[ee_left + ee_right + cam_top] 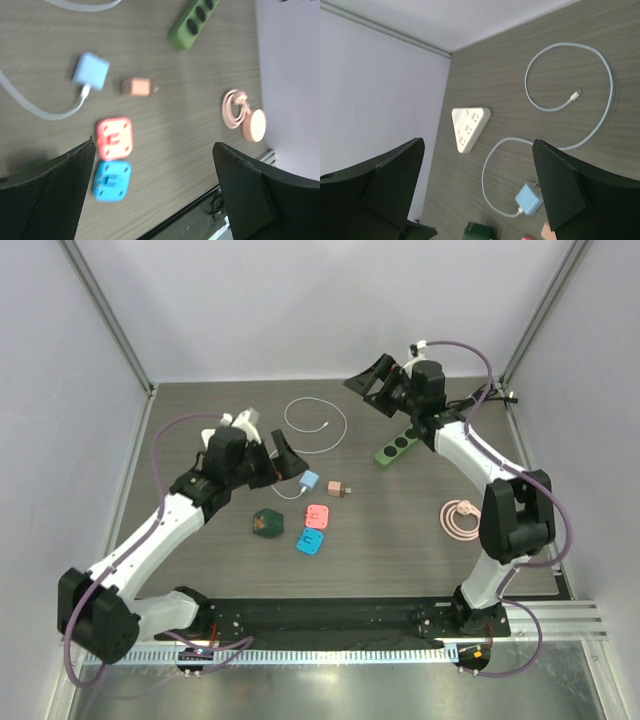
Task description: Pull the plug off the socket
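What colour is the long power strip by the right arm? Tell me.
The power strip is green, clearest in the left wrist view.

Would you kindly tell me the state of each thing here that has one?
Left end effector: open, empty.
Right end effector: open, empty.
Blue charger: unplugged, cable attached.
White socket block: nothing plugged in.
Green power strip: nothing plugged in.
Pink cable: coiled.
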Available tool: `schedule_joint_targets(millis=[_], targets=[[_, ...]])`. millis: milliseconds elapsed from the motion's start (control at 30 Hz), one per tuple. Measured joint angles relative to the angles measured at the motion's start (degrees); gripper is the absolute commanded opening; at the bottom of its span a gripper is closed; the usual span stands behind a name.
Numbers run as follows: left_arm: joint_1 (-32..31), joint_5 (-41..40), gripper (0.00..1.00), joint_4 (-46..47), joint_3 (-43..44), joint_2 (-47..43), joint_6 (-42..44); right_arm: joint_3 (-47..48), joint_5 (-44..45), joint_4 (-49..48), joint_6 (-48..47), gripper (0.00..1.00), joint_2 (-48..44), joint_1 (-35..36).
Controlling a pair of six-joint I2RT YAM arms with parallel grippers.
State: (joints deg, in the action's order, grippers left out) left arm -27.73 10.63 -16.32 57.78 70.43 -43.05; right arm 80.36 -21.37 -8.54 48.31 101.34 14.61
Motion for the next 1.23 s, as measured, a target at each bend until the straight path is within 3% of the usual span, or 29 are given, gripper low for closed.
schedule_joint_targets(millis=[133, 333, 567, 767, 900, 1033, 1233], targets=[[0.0, -1.0, 1.00, -0.9, -12.3, -10.2, -1.0, -10.4, 6.8, 2.3, -2.8, 0.99, -10.2, 6.1], [0.0, -0.1, 1.00, 2.2, -30.6, -26.6, -5.7, -34.5, 17.3, 3.0, -4.2, 1.00, -31.1, 14.0], [0.0, 4.1, 1.00, 18.3, -53.2, -44.1, -18.4, -62.5, 27.5, 12.2, -0.2, 0.99, -65.5, 19.3], [0.0, 8.3, 1.00, 22.8, -56.6, -59.5, -24.7, -72.8, 32.5, 22.8, 5.6, 1.00, -97.4, 20.3], [0.0, 10.8, 1.00, 21.0, -56.0, -69.7, -25.3, -74.8, 33.7, 25.4, 9.1, 1.00, -97.0, 20.3], [0.0, 13.2, 1.00, 18.5, -55.9, -69.4, -25.1, -74.9, 33.3, 24.9, 11.3, 1.00, -93.8, 20.3], [0.0, 14.1, 1.00, 15.6, -55.9, -69.8, -25.0, -75.7, 30.9, 22.1, 13.0, 1.00, -99.3, 20.3]])
